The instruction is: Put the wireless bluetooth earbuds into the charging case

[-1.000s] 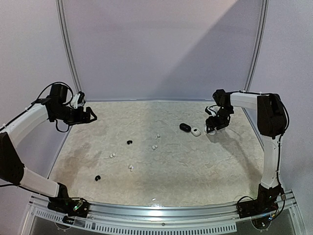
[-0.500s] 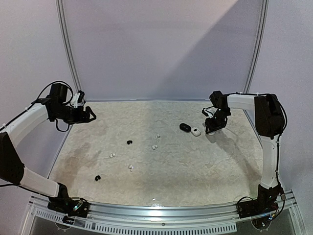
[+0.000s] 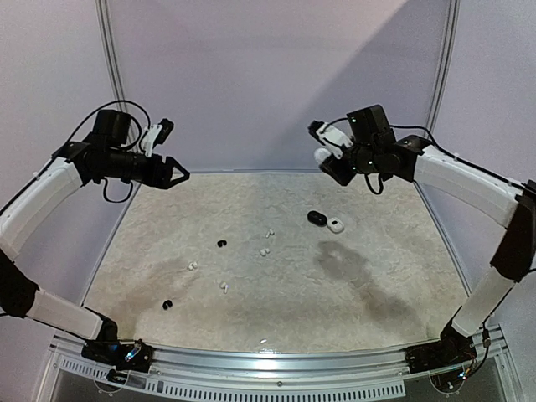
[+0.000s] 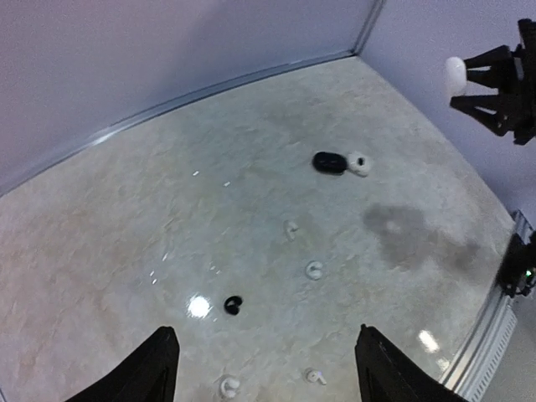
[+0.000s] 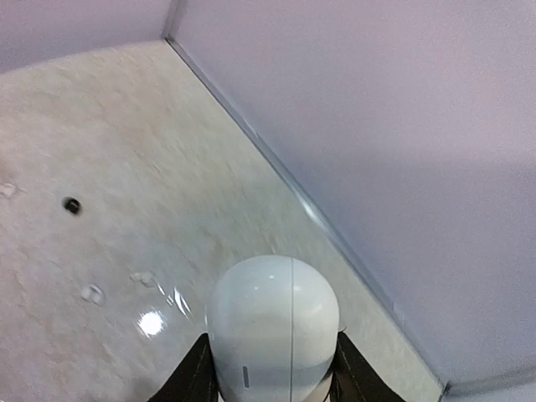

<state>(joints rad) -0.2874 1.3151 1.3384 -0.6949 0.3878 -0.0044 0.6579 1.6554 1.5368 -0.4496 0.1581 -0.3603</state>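
Right gripper [image 3: 323,152] was clenched on a glossy white pebble-shaped charging case [image 5: 272,322], up in the air over the right of the pale marbled table [image 3: 377,285], about midway between front and back. In the right wrist view the case's long axis ran straight out from between the fingers, rounded end outward, with a thin seam along its length. The lid looked closed, by my judgement. Left gripper [image 3: 177,173] hung high over the left side of the table, jaws released and spread, nothing between them.

All earbuds lay loose on the table, none in a case. The two tiny black earbuds [image 3: 222,244] sat one mid-table and one at near left. Of the four tiny white stemmed earbuds [image 3: 265,251], two were near each other just right of the mid-table black one, and two lay closer to the arm bases. The whole scatter lay below and ahead of the left jaws, toward the table's middle. It lay down and to the left of the held case. The free left arm was the nearer one for most of them. Stem directions were too small to tell.

A glossy black oval case [image 3: 316,218] and a small white rounded piece [image 3: 336,225] lay side by side at right rear, touching or just beside each other; I could not tell which. They were apart from the earbuds.

The metal rail [image 3: 251,172] ran along the front edge, and the earbuds were well clear of it. There was bare table around each earbud except the close white pair. Likely needs: open the case, then the left arm drops in for a pick.
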